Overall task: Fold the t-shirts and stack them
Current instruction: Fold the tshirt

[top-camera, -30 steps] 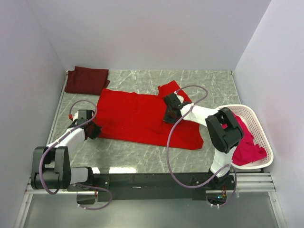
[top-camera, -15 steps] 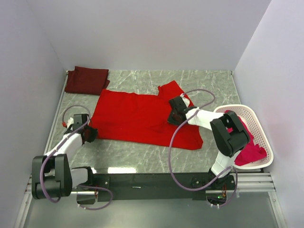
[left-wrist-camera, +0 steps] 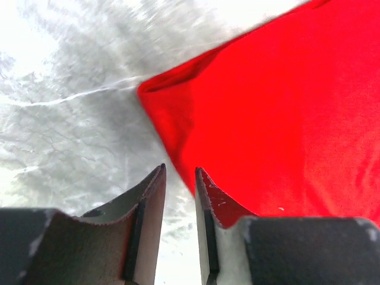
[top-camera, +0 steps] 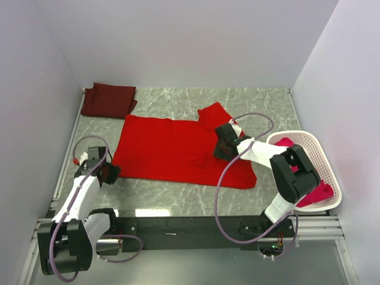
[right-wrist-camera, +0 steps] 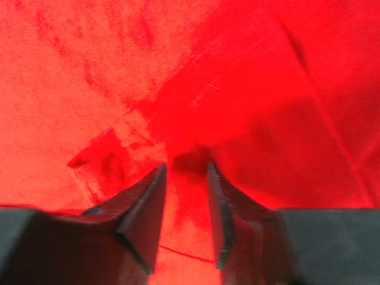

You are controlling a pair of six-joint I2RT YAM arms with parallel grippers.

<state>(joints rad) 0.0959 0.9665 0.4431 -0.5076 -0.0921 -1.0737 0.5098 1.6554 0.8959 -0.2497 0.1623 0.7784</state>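
The left gripper (left-wrist-camera: 179, 172) is hovering low over the table (top-camera: 178, 193), its fingers slightly parted with nothing between them, just beside the near left corner of the red t-shirt (top-camera: 166, 148), which is lying spread across the table's middle. The right gripper (right-wrist-camera: 185, 166) is moving just over that shirt's right part, its fingers parted and opening. A folded maroon t-shirt (top-camera: 108, 100) is sitting at the far left corner, and a pinkish-red t-shirt (top-camera: 317, 193) is lying in the white basket (top-camera: 300, 135) at the right.

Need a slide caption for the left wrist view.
Left gripper, jaws narrowly apart, over the marble table by a corner of the red t-shirt.
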